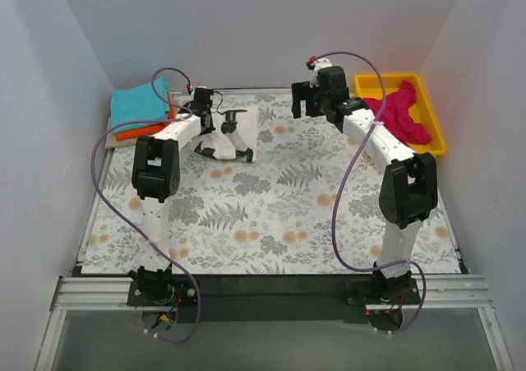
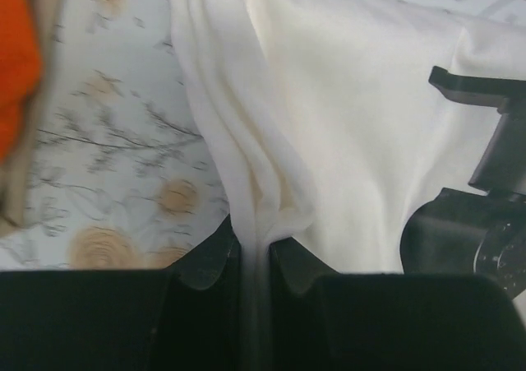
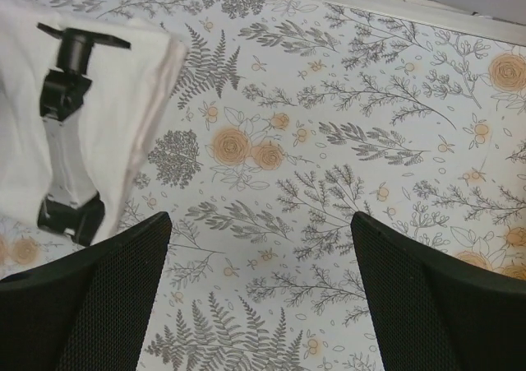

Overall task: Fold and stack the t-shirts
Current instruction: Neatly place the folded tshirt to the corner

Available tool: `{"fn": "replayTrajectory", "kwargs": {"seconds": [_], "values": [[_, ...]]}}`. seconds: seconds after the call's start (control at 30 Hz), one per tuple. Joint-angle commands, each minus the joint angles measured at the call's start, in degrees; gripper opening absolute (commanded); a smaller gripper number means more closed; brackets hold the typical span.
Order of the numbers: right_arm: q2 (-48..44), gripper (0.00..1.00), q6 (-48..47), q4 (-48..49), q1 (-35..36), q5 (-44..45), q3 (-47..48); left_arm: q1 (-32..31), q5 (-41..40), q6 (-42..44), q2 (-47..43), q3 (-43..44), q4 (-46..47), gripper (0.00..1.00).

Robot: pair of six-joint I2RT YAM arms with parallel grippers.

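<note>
The cream-white t-shirt (image 1: 243,132) lies bunched at the back left of the table. My left gripper (image 1: 204,122) is at its left edge. In the left wrist view the gripper (image 2: 256,252) is shut on a fold of the cream-white t-shirt (image 2: 345,116). The teal t-shirt (image 1: 138,104) lies on the orange t-shirt (image 1: 145,129) at the far left; the orange t-shirt also shows in the left wrist view (image 2: 15,58). The magenta-pink t-shirt (image 1: 403,112) lies crumpled in a yellow tray (image 1: 393,78). My right gripper (image 1: 306,106) (image 3: 261,248) is open and empty above the cloth.
A picture of a black and white device (image 3: 67,132) is printed on the cream-white t-shirt; it also shows in the left wrist view (image 2: 481,215). The floral table cloth (image 1: 279,215) covers the table. White walls stand on three sides. The yellow tray is at the back right.
</note>
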Motion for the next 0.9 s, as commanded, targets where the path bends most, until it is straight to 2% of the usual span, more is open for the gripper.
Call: {"fn": "replayTrajectory", "kwargs": {"seconds": [0.0, 0.2, 0.33, 0.6, 0.87], "values": [[-3.89, 0.81, -2.32, 0.55, -0.26, -0.26, -3.11, 2.54, -12.08, 7.16, 1.31, 7.01, -7.0, 0.0], [-4.95, 0.79, -2.5, 0.55, -1.49, -0.96, -5.49, 2.98, -17.72, 16.57, 3.25, 15.97, -3.4, 0.0], [-5.03, 0.78, -2.06, 0.55, -1.76, -1.4, -6.2, 2.98, -21.51, 25.78, 3.61, 16.7, 3.97, 0.01], [-4.25, 0.78, -1.97, 0.55, -2.02, -1.84, -5.5, 3.24, -23.7, 31.78, 3.96, 19.33, 8.47, 0.0], [-3.98, 0.77, -1.71, 0.55, -1.93, -2.46, -5.85, 3.24, -27.22, 42.84, 2.9, 21.62, 19.7, 0.0]]}}
